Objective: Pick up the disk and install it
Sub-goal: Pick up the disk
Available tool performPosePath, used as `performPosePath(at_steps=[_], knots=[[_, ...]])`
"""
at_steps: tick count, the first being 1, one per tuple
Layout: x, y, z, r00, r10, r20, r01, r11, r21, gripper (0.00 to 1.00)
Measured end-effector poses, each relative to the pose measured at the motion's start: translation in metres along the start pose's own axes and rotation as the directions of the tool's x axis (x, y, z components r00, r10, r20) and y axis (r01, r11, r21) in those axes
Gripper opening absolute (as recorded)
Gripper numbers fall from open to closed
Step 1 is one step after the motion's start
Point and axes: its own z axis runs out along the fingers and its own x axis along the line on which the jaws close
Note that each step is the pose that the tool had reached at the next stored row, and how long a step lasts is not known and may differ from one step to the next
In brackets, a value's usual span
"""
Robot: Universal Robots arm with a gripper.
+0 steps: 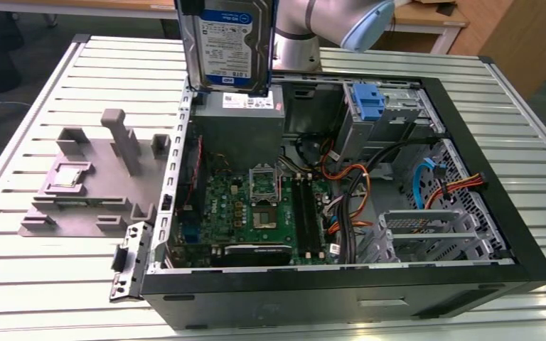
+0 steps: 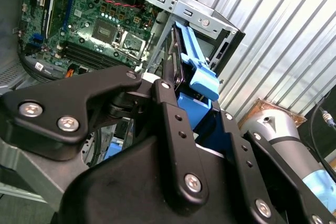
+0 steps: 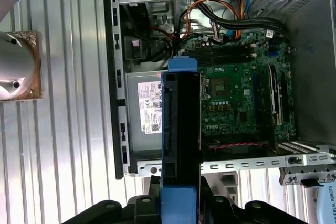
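Holding the disk (image 1: 227,42) high and upright over the open computer case (image 1: 500,234), blue-and-white label facing out in the exterior view. Pinching it firmly with the jaws of the gripper (image 2: 191,103), black fingers (image 2: 165,108) pressed onto the blue bracket from either side, as seen in the second wrist view. Well clear of the desk (image 1: 45,284), up in the air.

Hanging right above the grey power supply box (image 1: 239,124), lower edge down by that box's white label in the exterior view; cannot tell whether touching or just apart. Seen edge-on in the first wrist view, lined up over the seam between the power supply box and the green motherboard (image 1: 254,213).

Over to the exterior view's right now: blue plastic caddy (image 1: 368,103) sitting in its bay at the far side of the case, well apart from the disk. Orange and black cables (image 1: 349,192) looping between the motherboard and the drive cages.

Out on the desk at the exterior view's left, beside the case: a grey moulded fixture (image 1: 93,185) with an upright post. Behind the disk, the silver arm (image 1: 320,28) with its pale blue joint cap.
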Motion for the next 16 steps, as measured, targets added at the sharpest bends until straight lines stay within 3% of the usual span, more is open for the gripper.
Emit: performPosePath(at_steps=[8,12,16], knots=[[-0.0119,0.0016,0.0006,1.0000,0.000,0.0041,0.000,1.0000,-0.0007,0.36],[-0.0120,0.0042,0.0015,0.9999,-0.012,0.0056,0.012,0.9999,0.0002,0.36],[-0.0113,0.0112,0.0017,0.9998,-0.020,0.0057,0.020,0.9998,0.0014,0.36]])
